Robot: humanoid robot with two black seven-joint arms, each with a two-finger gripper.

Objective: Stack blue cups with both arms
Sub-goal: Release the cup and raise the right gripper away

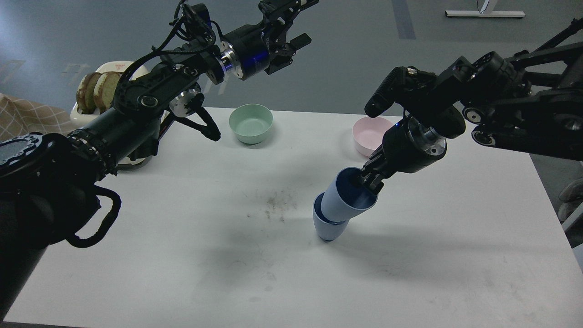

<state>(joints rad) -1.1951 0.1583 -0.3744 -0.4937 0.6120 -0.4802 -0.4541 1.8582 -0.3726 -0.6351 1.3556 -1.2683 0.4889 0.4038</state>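
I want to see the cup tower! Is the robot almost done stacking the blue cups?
Nearly. The upper blue cup already sits tilted in the lower blue cup on the white table. The right pincer grips the upper cup's rim. The left pincer hangs raised, holding nothing. Left to do: straighten the upper cup and let go.

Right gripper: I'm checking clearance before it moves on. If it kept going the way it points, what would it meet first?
The right gripper points down-left into the upper cup, jaws at its rim. Going on, it would press that cup deeper into the lower cup, then the table, though depth is hard to judge.
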